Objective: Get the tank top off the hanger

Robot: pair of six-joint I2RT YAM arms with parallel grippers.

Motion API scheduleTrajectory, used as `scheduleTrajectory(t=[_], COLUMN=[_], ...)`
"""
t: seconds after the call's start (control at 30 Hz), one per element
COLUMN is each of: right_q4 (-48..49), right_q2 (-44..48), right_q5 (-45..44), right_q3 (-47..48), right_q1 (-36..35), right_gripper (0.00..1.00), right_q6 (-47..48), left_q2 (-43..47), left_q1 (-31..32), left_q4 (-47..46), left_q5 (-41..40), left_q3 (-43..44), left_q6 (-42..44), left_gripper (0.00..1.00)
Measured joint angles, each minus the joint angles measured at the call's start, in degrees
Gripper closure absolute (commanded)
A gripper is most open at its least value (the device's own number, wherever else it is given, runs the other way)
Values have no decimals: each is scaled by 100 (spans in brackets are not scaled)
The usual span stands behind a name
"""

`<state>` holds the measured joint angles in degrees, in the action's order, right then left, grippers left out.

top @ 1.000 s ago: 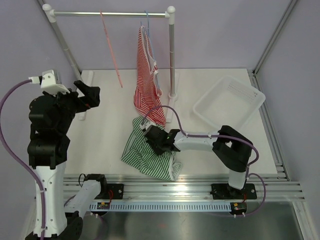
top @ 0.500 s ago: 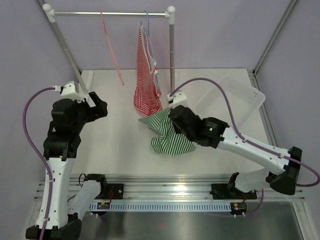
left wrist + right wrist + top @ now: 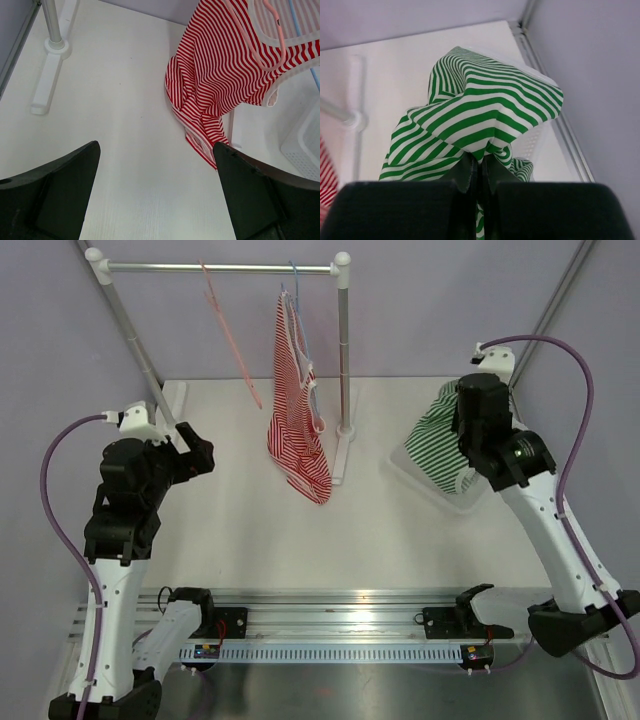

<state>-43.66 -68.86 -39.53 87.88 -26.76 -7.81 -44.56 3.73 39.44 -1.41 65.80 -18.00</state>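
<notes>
1. Red-striped tank top point(image 3: 295, 410) is hanging just right of where the left gripper point(image 3: 155, 149) is looking; that gripper is hovering above the white table point(image 3: 220, 530) with its two fingers spread wide apart, nothing between them.
2. Further back, a bare pink hanger point(image 3: 228, 335) is dangling at a slant from the metal rail point(image 3: 215, 268), left of the red top and apart from it.
3. The red-striped top is hanging from the same rail on a hanger point(image 3: 274, 35) that is showing through its neck opening. Its lower corner is drooping beside the base of the rack's right post point(image 3: 343, 350); whether the cloth is touching the table cannot be told.
4. Right of the post, a white basket point(image 3: 425, 480) is sitting on the table, partly hidden by cloth and arm.
5. The right gripper point(image 3: 477, 172) is pinching a green-striped tank top point(image 3: 480, 115), fingers pressed tight on a bunched fold, and the garment is draping down over the basket.
</notes>
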Motion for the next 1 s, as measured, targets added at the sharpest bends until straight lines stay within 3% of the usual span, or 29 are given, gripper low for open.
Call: scheduleTrajectory(t=[0.13,0.23,0.53,0.6,0.63,0.73,0.87,1.0], right_q4=[181,348,1036,1193,1250,1252,999,811], right_q2=[-662,-1360,-2835,-2922,-2981,-3123,-2981,-2085], right_q5=[638,1084,2197,2347,2404,2398,2184,2105], right_q3=[0,90,-76,-234,-306,-505,-623,-693], right_q1=[1228,1759,2264,2284,2293,2304,2308,2308], right_gripper=[100,100,97,78,45,1,0,1], right_q6=[4,-4,-339,-490,-595,-887,-1056,-1091], left_q2=[-101,-188,-361,-400,-437,-592,-970,-1480], left_q1=[2,2,81,160,238,706,1657,2352], left_q4=[39,70,177,177,197,214,323,400], left_q5=[175,393,918,999,1014,914,271,-337], left_q3=[258,505,1226,1362,1451,1775,2275,2708], left_q6=[-103,-151,-199,-203,-216,-243,-243,-243], left_gripper=[1,1,1,1,1,1,1,1])
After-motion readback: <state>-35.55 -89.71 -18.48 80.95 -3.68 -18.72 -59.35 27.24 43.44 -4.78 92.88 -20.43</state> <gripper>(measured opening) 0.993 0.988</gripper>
